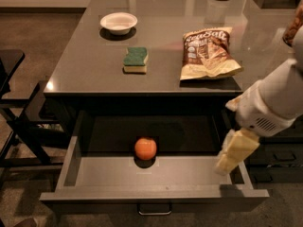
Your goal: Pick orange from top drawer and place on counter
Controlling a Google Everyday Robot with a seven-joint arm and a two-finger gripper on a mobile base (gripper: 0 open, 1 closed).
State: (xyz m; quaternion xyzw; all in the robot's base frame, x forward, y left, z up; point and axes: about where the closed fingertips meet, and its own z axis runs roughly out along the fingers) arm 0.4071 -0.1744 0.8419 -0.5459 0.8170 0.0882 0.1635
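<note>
Arm (pixel 279 96), mine: thick, rounded white casing, smooth and faintly glossy. The wrist housing carries a patch of small dark vent holes, above the right end of the top drawer (pixel 151 193).

Gripper (pixel 231 156), mine: pale cream-yellow, blocky, matte, over that drawer's right end, just inside its side wall.

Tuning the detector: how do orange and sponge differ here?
The orange is round and orange; the sponge is a block, green on top. Orange lies in the open top drawer; sponge on the counter. Neither is held: the gripper hangs at the drawer's right end.
</note>
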